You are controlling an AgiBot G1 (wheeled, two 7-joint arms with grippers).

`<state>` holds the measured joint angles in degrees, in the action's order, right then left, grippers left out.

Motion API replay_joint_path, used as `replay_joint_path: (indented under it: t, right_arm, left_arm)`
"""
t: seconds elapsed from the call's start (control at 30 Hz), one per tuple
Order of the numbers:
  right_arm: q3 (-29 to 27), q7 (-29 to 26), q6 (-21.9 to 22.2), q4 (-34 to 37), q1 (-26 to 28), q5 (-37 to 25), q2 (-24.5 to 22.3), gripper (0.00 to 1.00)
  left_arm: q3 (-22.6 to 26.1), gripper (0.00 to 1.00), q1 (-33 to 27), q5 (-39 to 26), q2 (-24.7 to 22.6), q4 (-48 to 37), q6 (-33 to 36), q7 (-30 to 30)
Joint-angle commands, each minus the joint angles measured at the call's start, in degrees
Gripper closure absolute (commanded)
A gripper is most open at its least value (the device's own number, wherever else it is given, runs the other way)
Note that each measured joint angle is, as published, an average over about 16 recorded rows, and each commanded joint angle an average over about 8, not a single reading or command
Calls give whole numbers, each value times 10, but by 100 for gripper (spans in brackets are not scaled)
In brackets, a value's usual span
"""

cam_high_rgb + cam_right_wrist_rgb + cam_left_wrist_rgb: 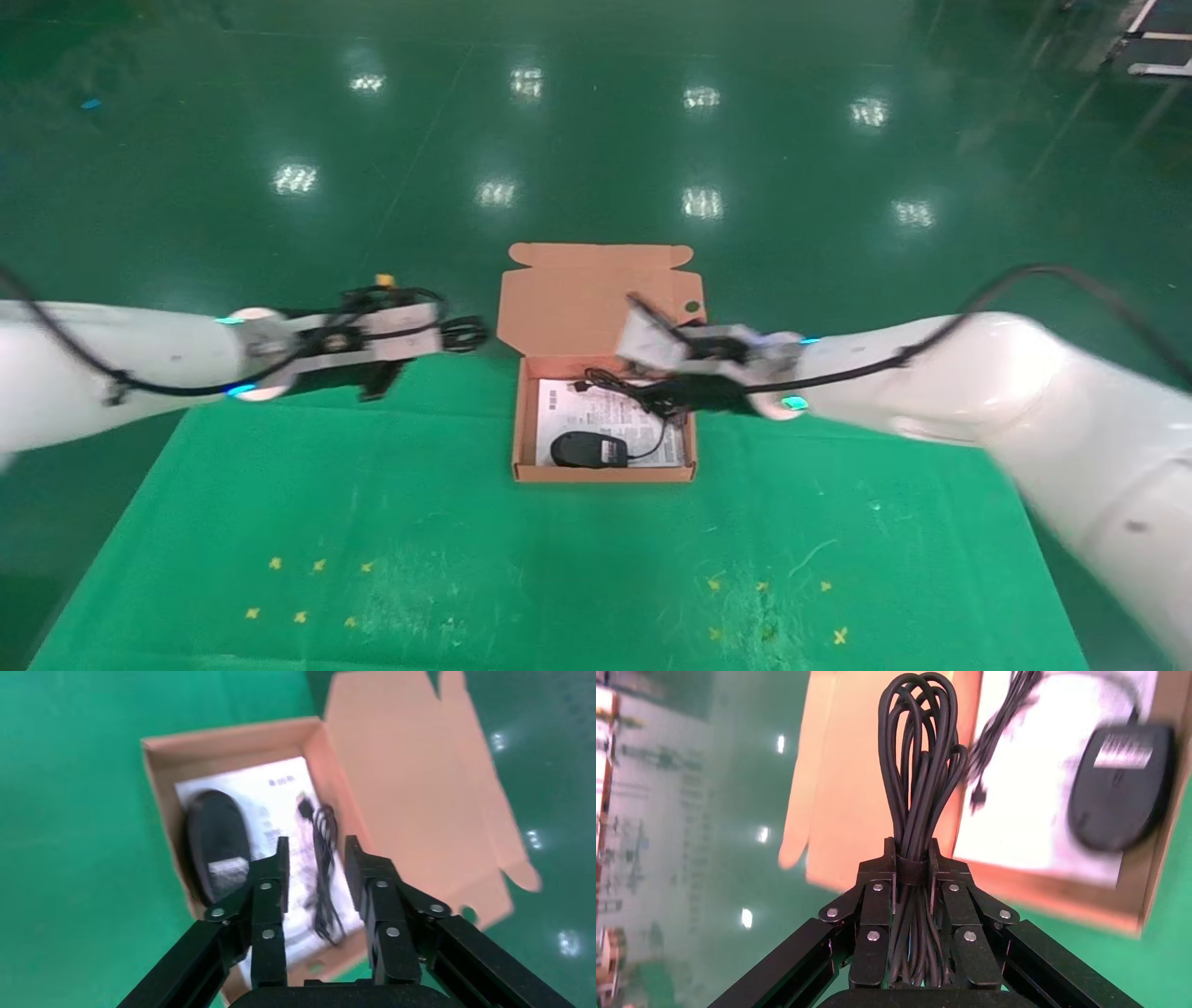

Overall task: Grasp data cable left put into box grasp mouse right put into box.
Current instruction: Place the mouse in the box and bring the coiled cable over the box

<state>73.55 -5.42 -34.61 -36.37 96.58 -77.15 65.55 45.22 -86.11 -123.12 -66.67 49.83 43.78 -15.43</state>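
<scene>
The orange-brown box stands open mid-table, lid folded back. Inside, the black mouse lies on the white leaflet, its thin cord coiled beside it. My left gripper hangs left of the box lid, shut on the data cable. In the left wrist view the looped cable bundle sticks out past the jaws of the left gripper. My right gripper hovers above the box's right side. In its wrist view it is open and empty over the cord, with the mouse alongside.
A green cloth covers the table, with small yellow marks at front left and front right. The shiny green floor lies beyond the far edge. The box lid shows a round hole.
</scene>
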Motion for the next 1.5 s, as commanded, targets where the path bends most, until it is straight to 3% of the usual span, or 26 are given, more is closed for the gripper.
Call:
replay_joint_path:
  t: [0.03,0.2,0.37,0.8,0.83,1.1,1.5]
  right_arm:
    - [0,-4,1,-18,7,-3,-31,0]
    - [8,-49,4,-107,23,-31,-127,0]
    - [19,-103,7,-190,35,-62,-196,0]
    - [43,-241,11,-334,55,-151,-288,0]
    - [44,-250,11,-341,56,-158,-292,0]
    - [51,-282,6,-375,65,-194,-308,0]
    - [52,-280,4,-371,64,-192,-305,0]
  left_arm:
    - [1,100,1,17,-28,-27,-24,26]
    - [6,100,4,68,-93,-113,-80,114]
    - [24,100,13,129,-116,-141,-106,184]
    - [105,100,18,266,-119,-140,-138,277]
    - [110,98,17,274,-119,-141,-140,281]
    - [135,0,13,311,-121,-152,-148,289]
    - [133,0,13,310,-114,-146,-146,288]
